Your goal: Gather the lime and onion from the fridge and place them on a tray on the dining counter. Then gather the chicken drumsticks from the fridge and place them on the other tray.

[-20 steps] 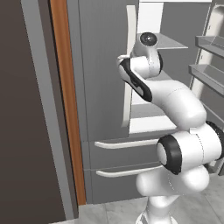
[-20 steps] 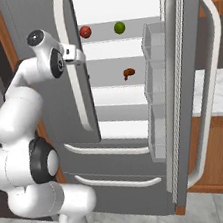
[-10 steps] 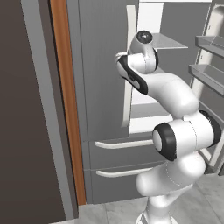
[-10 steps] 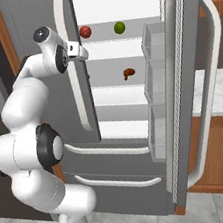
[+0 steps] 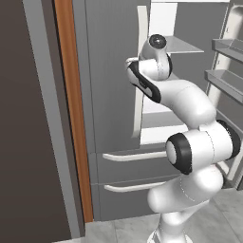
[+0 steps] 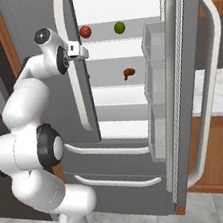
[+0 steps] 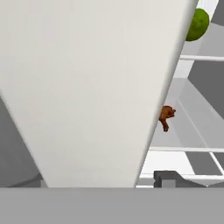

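The fridge has its right door swung open and its left door closed. On the top shelf sit the dark-red onion and the green lime. A brown chicken drumstick lies one shelf lower. My gripper is at the upper part of the left door's long white handle. The handle runs between the jaws, and a narrow gap shows between it and one dark fingertip. The trays on the right door are in view.
The open right door carries clear bins and a long curved handle. Two drawers with white handles sit below the doors. A marble top on brown wood lies to the right. A brown panel flanks the fridge's left side.
The hand has pushed forward onto the left door's handle, and the upper arm has swung up closer to the door. The fridge contents have not moved.
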You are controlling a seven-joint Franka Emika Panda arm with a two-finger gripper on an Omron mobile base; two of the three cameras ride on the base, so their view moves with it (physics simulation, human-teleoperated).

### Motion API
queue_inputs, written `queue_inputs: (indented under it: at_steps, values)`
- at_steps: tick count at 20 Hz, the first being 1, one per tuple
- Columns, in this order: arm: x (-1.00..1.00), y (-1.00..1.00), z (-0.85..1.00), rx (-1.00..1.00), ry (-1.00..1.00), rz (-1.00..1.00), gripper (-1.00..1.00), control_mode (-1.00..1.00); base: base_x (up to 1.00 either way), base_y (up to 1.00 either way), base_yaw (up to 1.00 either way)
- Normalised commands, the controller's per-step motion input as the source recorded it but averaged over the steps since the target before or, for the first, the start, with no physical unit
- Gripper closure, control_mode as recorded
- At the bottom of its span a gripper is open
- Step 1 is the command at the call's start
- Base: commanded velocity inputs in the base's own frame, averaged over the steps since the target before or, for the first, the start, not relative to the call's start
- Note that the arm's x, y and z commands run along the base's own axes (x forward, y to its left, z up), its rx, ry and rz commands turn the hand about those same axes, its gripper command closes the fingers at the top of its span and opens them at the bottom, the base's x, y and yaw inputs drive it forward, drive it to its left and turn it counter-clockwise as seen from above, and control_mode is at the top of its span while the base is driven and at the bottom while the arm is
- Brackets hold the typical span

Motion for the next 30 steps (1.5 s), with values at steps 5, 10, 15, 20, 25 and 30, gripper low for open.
queue_inputs:
  at_steps: [5,10,15,20,25,30]
  values:
    - [0.21,0.22,0.0,0.0,-0.01,0.0,1.0,-1.0,0.0,0.0,0.0]
    - [-0.02,0.43,0.0,0.0,-0.06,0.06,1.0,-1.0,0.0,0.0,0.0]
    - [-0.44,0.63,0.0,0.0,-0.1,0.12,1.0,-1.0,0.0,0.0,0.0]
    - [-0.91,0.65,0.0,0.0,-0.11,0.15,1.0,-1.0,0.0,0.0,0.0]
    - [-1.0,0.71,0.0,0.0,-0.08,0.14,1.0,-1.0,0.0,0.0,0.0]
    - [-0.95,0.8,0.0,0.0,-0.02,0.13,1.0,-1.0,0.0,0.0,0.0]
